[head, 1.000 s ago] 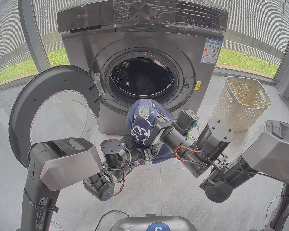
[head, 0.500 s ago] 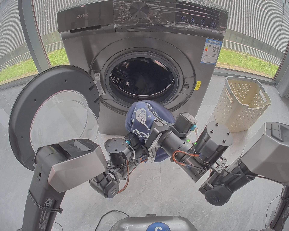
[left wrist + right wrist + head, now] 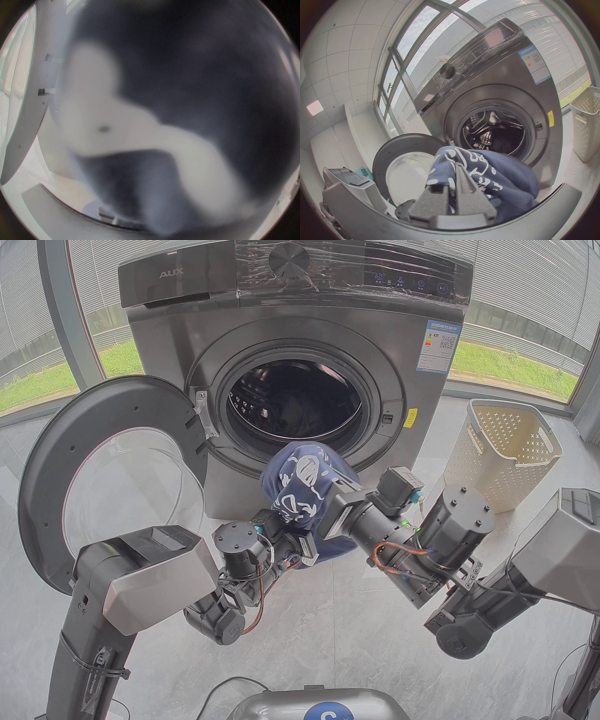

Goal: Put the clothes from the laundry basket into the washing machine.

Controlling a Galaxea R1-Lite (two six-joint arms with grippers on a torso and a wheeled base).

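My right pincer point(image 3: 452, 184) clamped on a navy printed garment point(image 3: 301, 480), before the washing machine point(image 3: 400, 359) (door point(image 3: 69, 446) open), my left pincer point(image 3: 299, 545) beneath it, grip I cannot tell.

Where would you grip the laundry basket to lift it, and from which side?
Probably at the handle slot just under the rim of the laundry basket, coming from above. It stands upright with its top open, and the bar over the slot looks thin enough to pinch, unlike the wide, tapering walls.

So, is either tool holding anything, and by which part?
The right tool is shut on the navy garment, pinching a bunched fold. The left tool sits under it; its hold cannot be told.
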